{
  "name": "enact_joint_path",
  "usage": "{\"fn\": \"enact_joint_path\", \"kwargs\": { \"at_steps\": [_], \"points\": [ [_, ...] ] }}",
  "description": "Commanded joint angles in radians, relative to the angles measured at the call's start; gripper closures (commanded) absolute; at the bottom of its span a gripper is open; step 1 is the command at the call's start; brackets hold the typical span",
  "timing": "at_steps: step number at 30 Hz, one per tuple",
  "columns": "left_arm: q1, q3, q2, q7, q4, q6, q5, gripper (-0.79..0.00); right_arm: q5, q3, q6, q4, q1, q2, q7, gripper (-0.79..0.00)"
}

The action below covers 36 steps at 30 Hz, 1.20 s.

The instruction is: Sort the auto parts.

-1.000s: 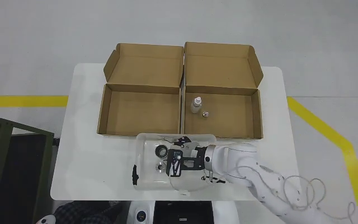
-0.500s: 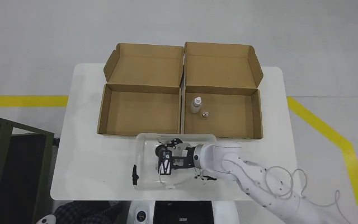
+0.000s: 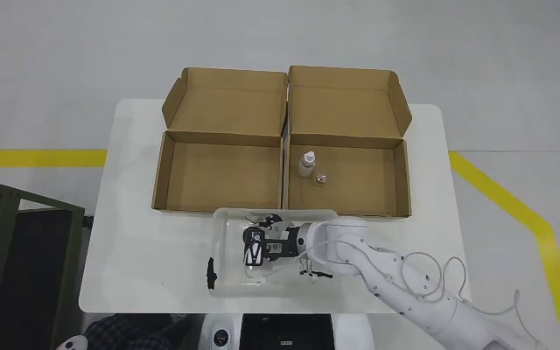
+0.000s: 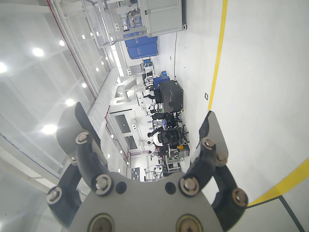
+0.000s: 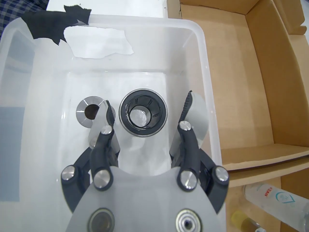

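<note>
A clear plastic bin (image 3: 276,211) (image 5: 202,56) at the table's front holds a black ring-shaped bearing (image 5: 143,115) and a silver cone-shaped part (image 5: 89,111). My right gripper (image 3: 255,248) (image 5: 148,105) is coming down over the bin, open, with one finger on each side of the black bearing and not touching it. The silver part lies just outside one finger. My left gripper (image 4: 144,117) is open with nothing in it, pointing out at the room.
Two open cardboard boxes stand behind the bin. The left box (image 3: 219,175) (image 5: 241,85) is bare inside. The right box (image 3: 367,179) holds a small bottle (image 3: 306,163) (image 5: 272,196) and a small metal part (image 3: 321,178). Black tape (image 5: 55,25) sticks to the bin's rim.
My right gripper has slid leftward along the bin, from its middle to the black bearing, and is now above it. The boxes and their contents have not moved.
</note>
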Motion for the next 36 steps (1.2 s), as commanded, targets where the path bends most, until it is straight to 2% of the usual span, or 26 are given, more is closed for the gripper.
{"fn": "enact_joint_path", "kwargs": {
  "at_steps": [1,18,24,27,28,34,36],
  "points": [
    [0.000,0.000,0.000,0.000,0.000,0.000,0.000,-0.785,0.002,-0.002,0.002,0.013,0.002,-0.004,-0.005,-0.517],
    [0.000,0.000,0.000,0.000,0.000,0.000,0.000,-0.785,0.020,-0.024,-0.012,0.099,0.028,-0.042,-0.027,-0.489],
    [0.000,0.000,0.000,0.000,0.000,0.000,0.000,-0.785,0.040,-0.029,-0.027,0.131,0.034,-0.054,-0.040,-0.416],
    [0.000,0.000,0.000,0.000,0.000,0.000,0.000,-0.785,0.052,-0.027,-0.035,0.142,0.034,-0.058,-0.051,-0.369],
    [0.000,0.000,0.000,0.000,0.000,0.000,0.000,-0.785,0.058,-0.025,-0.037,0.146,0.033,-0.059,-0.056,-0.332],
    [0.000,0.000,0.000,0.000,0.000,0.000,0.000,-0.785,0.088,-0.013,-0.065,0.159,0.031,-0.064,-0.087,0.000],
    [0.000,0.000,0.000,0.000,0.000,0.000,0.000,-0.785,0.098,-0.007,-0.076,0.158,0.028,-0.064,-0.098,0.000]
  ]
}}
